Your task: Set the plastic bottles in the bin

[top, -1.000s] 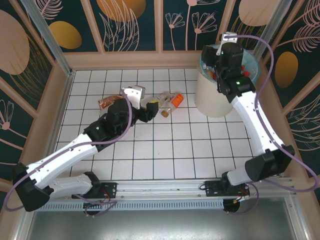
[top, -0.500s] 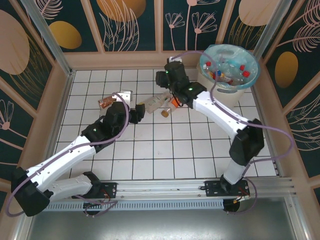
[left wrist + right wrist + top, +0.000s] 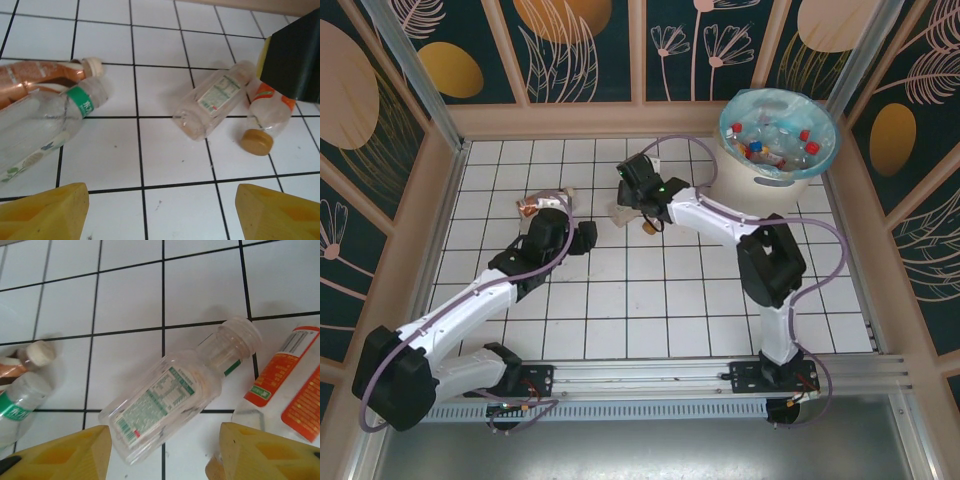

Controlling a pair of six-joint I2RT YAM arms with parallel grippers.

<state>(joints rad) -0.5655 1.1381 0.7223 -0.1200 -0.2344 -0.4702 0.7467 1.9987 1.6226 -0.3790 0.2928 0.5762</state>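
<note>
The right gripper (image 3: 162,440) is held part open, its yellow fingers (image 3: 60,452) set above a clear bottle (image 3: 170,402) with a green-and-white label. The bottle is still below the fingers, not yet straddled or gripped. Just beside it, an orange-labelled bottle (image 3: 292,385) is seen lying on the tiles. The left gripper (image 3: 160,200) is spread wide, with nothing between its fingers and bare tile beneath. Ahead of it, a green-banded bottle (image 3: 47,130) is laid against a copper-coloured bottle (image 3: 35,80). From above, all four are found on the worktop (image 3: 720,300) toward its far edge, left of the middle. They are well apart from the bin (image 3: 745,190), which is stood in the far right corner. Inside it, binned bottles (image 3: 782,140) with red and blue caps are seen heaped on the bag lining. The task is judged to be well past halfway: four bottles are left to be moved, and the clear one is taken to be next
</note>
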